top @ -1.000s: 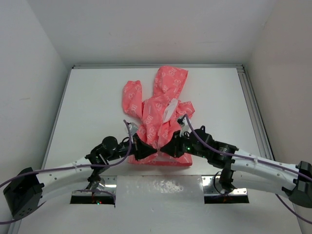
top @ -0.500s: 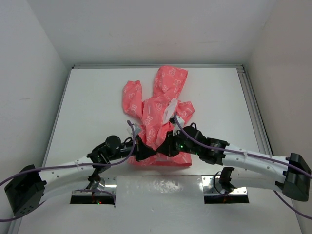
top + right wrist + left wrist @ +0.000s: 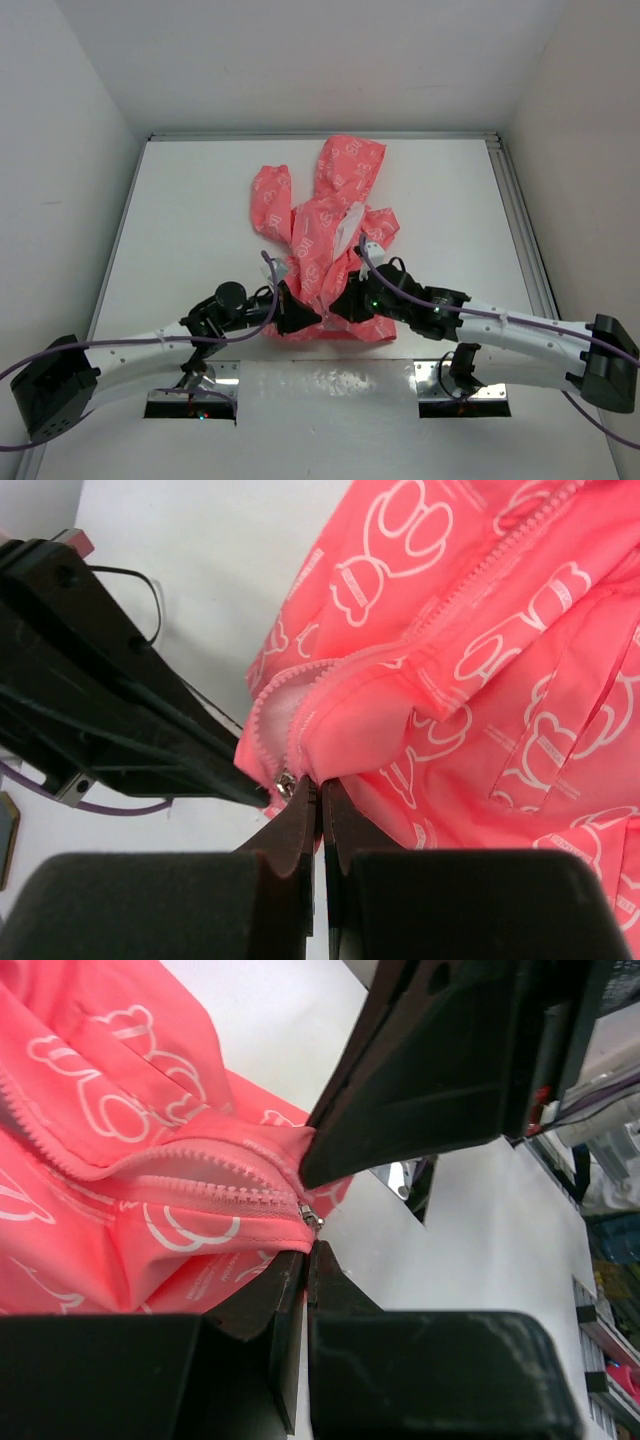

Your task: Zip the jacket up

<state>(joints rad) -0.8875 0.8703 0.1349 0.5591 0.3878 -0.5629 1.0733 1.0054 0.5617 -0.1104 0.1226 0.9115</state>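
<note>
The coral-pink jacket (image 3: 325, 225) with white outline print lies crumpled mid-table, hood toward the back. Both grippers meet at its near hem. My left gripper (image 3: 313, 318) is shut, its tips pinching the bottom hem (image 3: 250, 1260) just below the metal zipper slider (image 3: 310, 1219). My right gripper (image 3: 336, 306) is shut on a fold of jacket fabric (image 3: 370, 730) right beside the slider (image 3: 287, 781). The zipper teeth (image 3: 470, 580) run apart above the slider, with white lining showing between them. The dark blue patch is out of view.
The white table (image 3: 190, 230) has a raised metal rail (image 3: 520, 230) along its right side and white walls around it. Two mounting plates (image 3: 190, 400) sit at the near edge. The left gripper's fingers (image 3: 120, 720) crowd the right wrist view.
My right gripper has moved down a little, staying beside the left gripper. The left gripper shifted slightly nearer. The jacket's near hem has kept about the same width.
</note>
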